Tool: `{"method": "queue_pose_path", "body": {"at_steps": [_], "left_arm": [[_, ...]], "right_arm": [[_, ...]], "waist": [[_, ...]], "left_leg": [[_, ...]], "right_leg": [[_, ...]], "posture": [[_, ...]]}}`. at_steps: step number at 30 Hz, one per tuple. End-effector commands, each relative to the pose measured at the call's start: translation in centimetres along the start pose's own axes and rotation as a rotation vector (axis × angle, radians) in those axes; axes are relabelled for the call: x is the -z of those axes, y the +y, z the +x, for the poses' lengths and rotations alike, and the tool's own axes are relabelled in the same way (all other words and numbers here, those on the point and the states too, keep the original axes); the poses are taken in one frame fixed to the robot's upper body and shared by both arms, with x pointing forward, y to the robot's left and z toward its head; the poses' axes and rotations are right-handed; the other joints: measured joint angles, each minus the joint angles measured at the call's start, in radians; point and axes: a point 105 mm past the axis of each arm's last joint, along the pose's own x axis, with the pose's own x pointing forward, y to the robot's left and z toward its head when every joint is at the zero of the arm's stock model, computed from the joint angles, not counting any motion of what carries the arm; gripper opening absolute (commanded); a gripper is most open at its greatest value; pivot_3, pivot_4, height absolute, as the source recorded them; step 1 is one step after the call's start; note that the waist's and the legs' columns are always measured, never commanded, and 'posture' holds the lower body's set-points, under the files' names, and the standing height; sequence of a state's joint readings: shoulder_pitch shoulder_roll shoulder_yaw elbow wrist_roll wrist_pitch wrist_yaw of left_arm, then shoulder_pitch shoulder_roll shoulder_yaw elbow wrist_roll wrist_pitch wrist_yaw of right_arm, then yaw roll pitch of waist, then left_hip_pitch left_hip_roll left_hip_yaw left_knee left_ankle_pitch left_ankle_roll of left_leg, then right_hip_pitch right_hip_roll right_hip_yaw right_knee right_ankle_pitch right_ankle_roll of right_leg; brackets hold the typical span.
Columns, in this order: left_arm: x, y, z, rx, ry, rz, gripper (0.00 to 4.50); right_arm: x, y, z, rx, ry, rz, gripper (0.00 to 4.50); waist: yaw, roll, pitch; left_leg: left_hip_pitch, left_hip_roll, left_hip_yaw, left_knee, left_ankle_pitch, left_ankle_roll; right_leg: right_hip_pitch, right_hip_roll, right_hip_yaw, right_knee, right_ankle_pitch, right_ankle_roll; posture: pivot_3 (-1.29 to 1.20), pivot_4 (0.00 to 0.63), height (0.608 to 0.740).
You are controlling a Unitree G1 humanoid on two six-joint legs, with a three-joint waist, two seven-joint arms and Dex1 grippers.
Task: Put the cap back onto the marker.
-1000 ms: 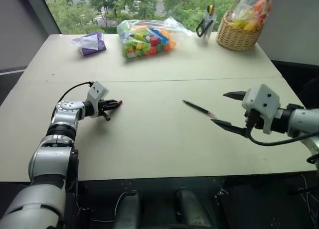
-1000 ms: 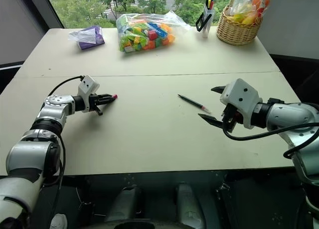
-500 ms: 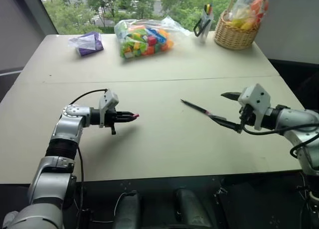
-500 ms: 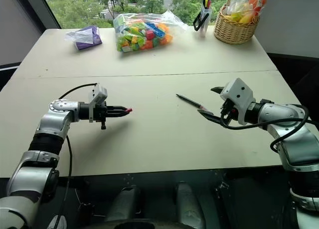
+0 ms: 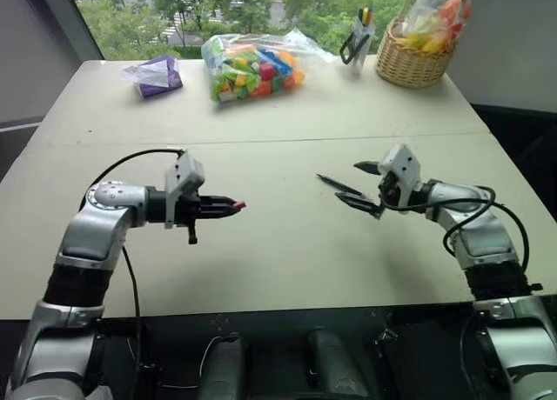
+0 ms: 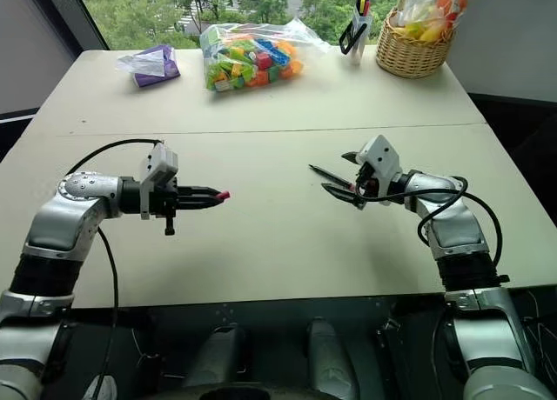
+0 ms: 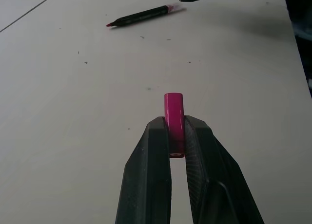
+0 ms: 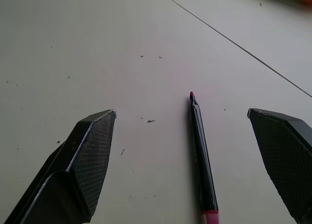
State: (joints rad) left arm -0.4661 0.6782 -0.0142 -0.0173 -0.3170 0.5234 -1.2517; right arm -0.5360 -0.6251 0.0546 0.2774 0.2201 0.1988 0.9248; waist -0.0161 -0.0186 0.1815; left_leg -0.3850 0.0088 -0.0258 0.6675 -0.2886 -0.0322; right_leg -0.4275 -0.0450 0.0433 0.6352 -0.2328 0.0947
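The marker (image 8: pixel 201 156) lies flat on the table (image 5: pixel 287 270), uncapped, its long axis running diagonally across the robot's right half of the surface. It sits between the two spread fingers of the right gripper (image 5: pixel 361 185) — jaws wide apart, one finger to each side of the barrel, none touching it as far as the wrist view shows. The barrel runs roughly along the direction this gripper points, so a closing pinch would cross it; the right arm is clearly the nearer one.

The cap (image 7: pixel 174 121) is off the table, clamped between the closed fingers of the left gripper (image 5: pixel 228 207), standing out past their tips. It points toward the marker but is well apart from it — joining them likely waits on the marker being lifted.
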Motion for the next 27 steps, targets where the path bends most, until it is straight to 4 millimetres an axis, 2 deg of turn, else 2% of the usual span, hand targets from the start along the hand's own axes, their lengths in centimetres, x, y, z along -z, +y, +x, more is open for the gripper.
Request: {"method": "queue_pose_path", "body": {"at_steps": [1, 8, 14, 21, 24, 27], "left_arm": [[-1.0, -0.1, -0.9, -0.031, -0.017, 0.034, 0.01], [-0.9, -0.2, -1.4, -0.058, -0.015, 0.032, 0.01], [-0.8, -0.4, -1.2, -0.065, -0.016, 0.035, 0.01], [-0.7, -0.4, -1.1, -0.069, -0.021, 0.039, 0.01], [-0.7, -0.4, -1.1, -0.072, -0.022, 0.041, 0.00], [-0.7, -0.5, -1.1, -0.072, -0.021, 0.042, 0.00]], "right_arm": [[0.6, -0.7, 0.3, 0.000, 0.006, -0.008, 4.50], [3.2, -1.4, 0.4, -0.012, 0.085, 0.022, 4.50], [3.6, -2.3, 0.8, -0.002, 0.085, 0.098, 4.50], [4.1, -2.0, 1.4, -0.049, 0.102, 0.169, 4.50], [4.4, -1.6, 1.5, -0.070, 0.117, 0.157, 3.65], [4.5, -1.3, 1.6, -0.084, 0.117, 0.152, 2.13]], "waist": [[0.000, 0.000, 0.000], [-0.003, 0.000, 0.000], [-0.007, 0.000, 0.000], [-0.006, 0.000, 0.000], [-0.007, 0.000, 0.000], [-0.007, 0.000, 0.000]], "left_leg": [[0.000, 0.000, 0.000, 0.000, 0.000, 0.000], [0.000, 0.000, 0.000, 0.000, 0.000, 0.000], [0.001, 0.000, 0.000, 0.000, 0.000, 0.000], [0.001, 0.000, 0.000, 0.000, 0.000, 0.000], [0.001, 0.000, 0.000, 0.000, 0.000, 0.000], [0.001, 0.000, 0.000, 0.000, 0.000, 0.000]], "right_leg": [[0.000, 0.000, 0.000, 0.000, 0.000, 0.000], [0.000, 0.000, 0.000, 0.000, 0.000, 0.000], [0.000, 0.000, 0.000, 0.000, 0.000, 0.000], [0.000, 0.000, 0.000, 0.000, 0.000, 0.000], [0.000, 0.000, 0.000, 0.000, 0.000, 0.000], [0.000, 0.000, 0.000, 0.000, 0.000, 0.000]], "posture": [[0.00, 0.150, 0.740], [0.00, 0.150, 0.740], [0.00, 0.150, 0.740], [0.00, 0.150, 0.740], [0.00, 0.150, 0.740], [0.00, 0.150, 0.740]]}}
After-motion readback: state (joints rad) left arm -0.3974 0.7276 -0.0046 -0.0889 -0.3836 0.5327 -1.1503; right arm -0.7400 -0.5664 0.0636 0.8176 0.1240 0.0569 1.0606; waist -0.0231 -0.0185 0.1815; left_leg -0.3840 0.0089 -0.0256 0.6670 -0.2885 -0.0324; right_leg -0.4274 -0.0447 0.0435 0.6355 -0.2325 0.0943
